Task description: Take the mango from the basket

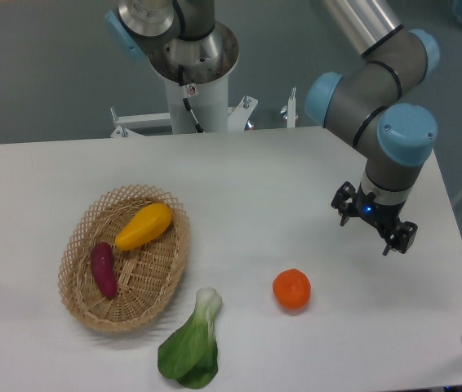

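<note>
We see the mango (144,226) lying inside the basket (80,302), in its far half, tilted with one end toward the far rim. Beside it in the same basket lies a purple sweet potato (104,269), closer to the left rim and apart from the mango. The basket sits toward the left edge of the desk (264,180). Just beyond its near right rim a leafy green bok choy (192,349) lies close to the near edge. An orange (291,289) rests on the desk further right. Our gripper (374,229) hangs above the desk near the right edge, well apart from the basket. Its fingers (401,238) are spread and grip nothing.
</note>
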You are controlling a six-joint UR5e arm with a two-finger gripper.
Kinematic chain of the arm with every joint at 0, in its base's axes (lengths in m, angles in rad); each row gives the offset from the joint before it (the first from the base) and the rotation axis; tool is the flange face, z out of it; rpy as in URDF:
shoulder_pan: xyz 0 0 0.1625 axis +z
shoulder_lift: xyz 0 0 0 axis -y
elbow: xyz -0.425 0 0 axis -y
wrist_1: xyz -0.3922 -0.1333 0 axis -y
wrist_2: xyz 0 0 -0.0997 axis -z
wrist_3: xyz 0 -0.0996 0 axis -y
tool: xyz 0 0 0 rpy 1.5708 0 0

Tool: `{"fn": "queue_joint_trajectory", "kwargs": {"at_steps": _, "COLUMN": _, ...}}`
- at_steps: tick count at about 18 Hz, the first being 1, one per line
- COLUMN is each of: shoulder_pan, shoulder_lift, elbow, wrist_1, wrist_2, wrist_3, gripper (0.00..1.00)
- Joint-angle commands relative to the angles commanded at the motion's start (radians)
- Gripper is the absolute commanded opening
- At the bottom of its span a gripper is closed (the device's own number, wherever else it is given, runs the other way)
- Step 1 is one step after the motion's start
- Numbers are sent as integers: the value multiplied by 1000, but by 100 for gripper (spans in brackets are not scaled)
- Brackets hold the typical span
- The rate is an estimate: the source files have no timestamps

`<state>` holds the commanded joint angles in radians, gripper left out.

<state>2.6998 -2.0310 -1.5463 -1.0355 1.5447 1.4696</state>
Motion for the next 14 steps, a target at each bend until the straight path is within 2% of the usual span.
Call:
{"fn": "queue_joint_trajectory", "kwargs": {"at_steps": 10, "shoulder_pan": -6, "shoulder_lift": 12, "elbow": -17, "wrist_1": -6, "wrist_2": -15, "wrist_3": -47, "gripper": 100}}
{"fn": "queue_joint_trajectory", "kwargs": {"at_steps": 14, "shoulder_pan": -15, "shoulder_lift": 58, "elbow": -75, "wrist_1": -9, "wrist_2": -129, "wrist_3": -95, "gripper": 100}}
